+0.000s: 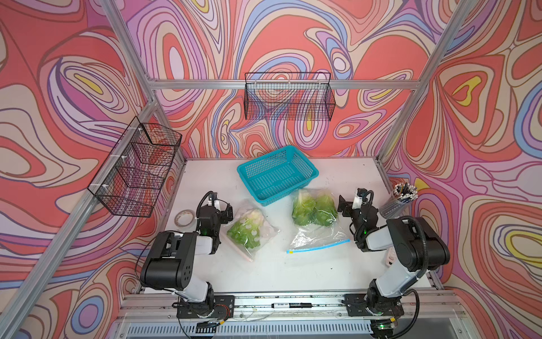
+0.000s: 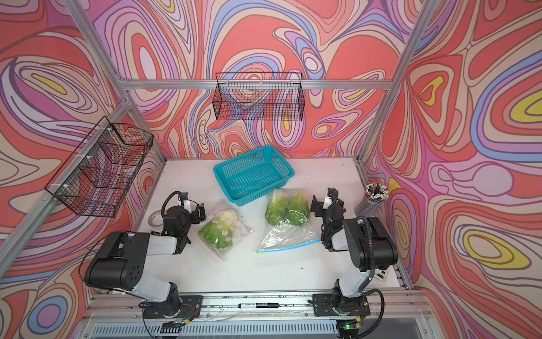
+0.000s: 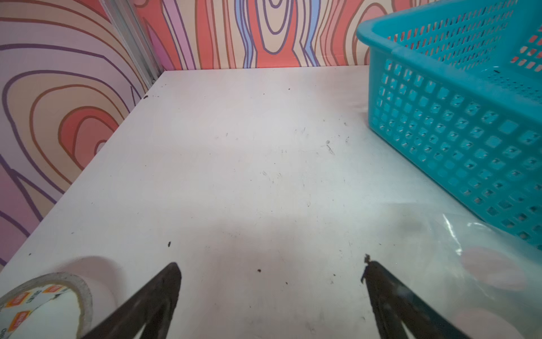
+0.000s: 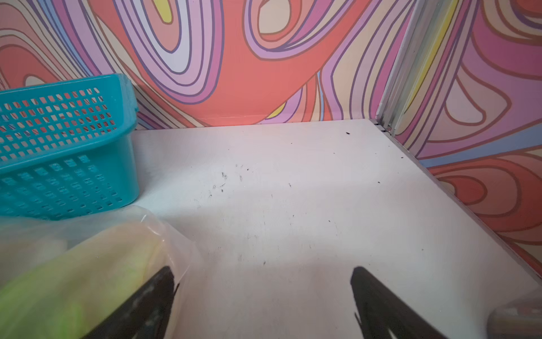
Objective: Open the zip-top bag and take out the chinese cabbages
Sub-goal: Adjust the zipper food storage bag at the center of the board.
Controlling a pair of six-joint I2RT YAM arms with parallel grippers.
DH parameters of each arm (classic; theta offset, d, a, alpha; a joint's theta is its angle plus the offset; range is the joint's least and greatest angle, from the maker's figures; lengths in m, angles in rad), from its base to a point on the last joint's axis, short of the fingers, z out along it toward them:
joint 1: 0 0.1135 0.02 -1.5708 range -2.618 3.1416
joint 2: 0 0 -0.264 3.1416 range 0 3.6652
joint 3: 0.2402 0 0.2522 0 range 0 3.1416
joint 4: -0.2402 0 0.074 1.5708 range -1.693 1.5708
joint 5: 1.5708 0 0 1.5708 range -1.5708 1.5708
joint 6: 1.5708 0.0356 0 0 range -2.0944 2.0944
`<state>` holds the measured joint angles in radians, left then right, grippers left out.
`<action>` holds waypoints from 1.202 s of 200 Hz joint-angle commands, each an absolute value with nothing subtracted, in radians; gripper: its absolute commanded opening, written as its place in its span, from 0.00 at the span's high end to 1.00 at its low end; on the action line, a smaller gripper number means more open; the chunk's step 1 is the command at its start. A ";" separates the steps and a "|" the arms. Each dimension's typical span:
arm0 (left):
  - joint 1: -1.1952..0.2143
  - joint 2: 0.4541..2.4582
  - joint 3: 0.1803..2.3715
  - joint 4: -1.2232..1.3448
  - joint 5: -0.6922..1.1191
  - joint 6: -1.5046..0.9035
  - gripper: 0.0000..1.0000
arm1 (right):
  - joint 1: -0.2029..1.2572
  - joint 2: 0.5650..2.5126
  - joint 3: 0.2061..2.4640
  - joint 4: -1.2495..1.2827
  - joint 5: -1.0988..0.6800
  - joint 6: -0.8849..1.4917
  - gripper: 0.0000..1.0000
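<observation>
Desk (image 1: 293,273) surface: white, scuffed, speckled with dark crumbs. Enclosure: swirl-patterned walls (image 1: 73,88) on an aluminium frame (image 1: 205,84), with two black wire baskets (image 1: 289,97) hung on it. A teal basket (image 1: 265,157) stands toward the back. The zip-top bag (image 1: 318,239) with the blue seal lies centre-right and holds two chinese cabbages (image 1: 303,208). A second bag (image 1: 265,232), just beside the left fingers (image 3: 158,299), holds the third head (image 1: 245,232). Left fingers and right fingers (image 4: 372,299) are spread wide, grasping nothing.

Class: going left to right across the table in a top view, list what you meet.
Tape roll, left tool, dotted bag holding one chinese cabbage, blue-zip bag holding two chinese cabbages, right tool, pen cup. Teal basket omitted: it overlaps both bags.
</observation>
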<state>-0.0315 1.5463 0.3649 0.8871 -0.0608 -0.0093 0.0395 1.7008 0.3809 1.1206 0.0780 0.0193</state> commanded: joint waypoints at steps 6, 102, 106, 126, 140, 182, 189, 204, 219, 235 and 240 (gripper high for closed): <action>-0.018 1.540 0.384 0.872 0.002 0.010 0.00 | 0.034 1.709 0.390 1.129 0.077 0.013 0.02; 0.002 1.540 0.386 0.868 0.033 -0.006 0.00 | 0.035 1.710 0.392 1.124 0.073 0.015 0.02; 0.002 1.540 0.385 0.868 0.033 -0.006 0.00 | 0.035 1.710 0.392 1.125 0.074 0.016 0.02; 0.002 1.539 0.385 0.868 0.034 -0.007 0.00 | 0.035 1.710 0.391 1.126 0.074 0.015 0.02; 0.002 1.538 0.385 0.868 0.032 -0.005 0.00 | 0.035 1.710 0.391 1.126 0.074 0.015 0.02; 0.002 1.537 0.383 0.871 0.029 -0.007 0.00 | 0.035 1.709 0.390 1.128 0.077 0.014 0.02; 0.002 1.537 0.383 0.871 0.030 -0.007 0.00 | 0.035 1.709 0.390 1.128 0.077 0.015 0.02; 0.002 1.537 0.385 0.869 0.018 -0.010 0.00 | 0.034 1.709 0.390 1.128 0.075 0.014 0.02; 0.009 1.530 0.385 0.863 -0.022 -0.036 0.00 | 0.035 1.702 0.392 1.119 0.123 0.033 0.03; 0.008 1.486 0.382 0.830 -0.107 -0.068 0.00 | 0.035 1.654 0.390 1.087 0.211 0.065 0.04; 0.006 1.468 0.382 0.819 -0.125 -0.068 0.00 | 0.035 1.628 0.393 1.056 0.235 0.072 0.04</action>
<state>0.0010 1.5372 0.3653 0.8494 -0.0223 -0.0334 0.0399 1.6966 0.3809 1.1107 0.1162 0.0326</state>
